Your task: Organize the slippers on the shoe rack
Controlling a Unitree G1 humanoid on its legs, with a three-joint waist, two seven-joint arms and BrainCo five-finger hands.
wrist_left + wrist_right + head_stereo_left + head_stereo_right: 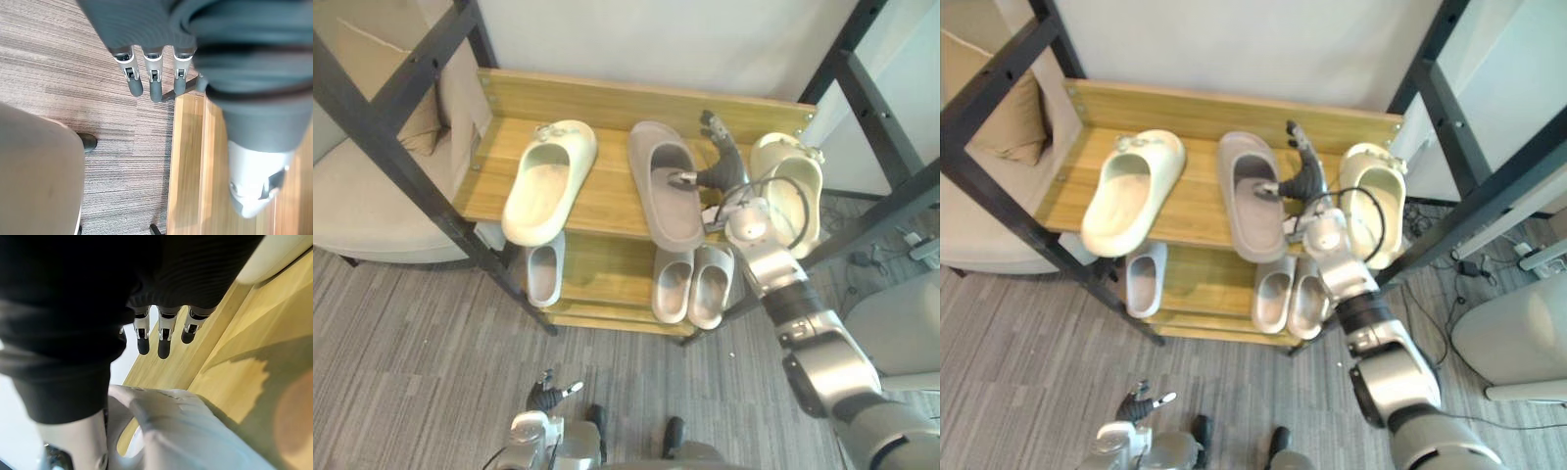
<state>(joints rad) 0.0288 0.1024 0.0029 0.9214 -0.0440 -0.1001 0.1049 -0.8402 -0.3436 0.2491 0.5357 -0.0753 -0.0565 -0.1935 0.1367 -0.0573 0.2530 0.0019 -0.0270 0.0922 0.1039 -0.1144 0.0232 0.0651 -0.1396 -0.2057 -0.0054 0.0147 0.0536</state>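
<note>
Taupe slipper point(664, 211), top shelf point(607, 201): our right hand point(720, 162), fingers point(164, 345) straight, thumb at the strap point(656, 152). Aligning step, we judge; next calls for a sideways nudge. Left hand point(546, 397) relaxed, low.

— What stands at the back?
— A plain white wall point(705, 39), evenly lit.
— And underfoot?
— A grey streaked floor point(411, 352).
— Any furniture?
— A beige armchair point(352, 206) sits on the left with a tan cushion point(1013, 122) against its back, and black metal frame bars point(386, 147) cross in front of it. More black bars point(881, 117) stand on the right, with a pale rounded seat point(896, 333) near them.
</note>
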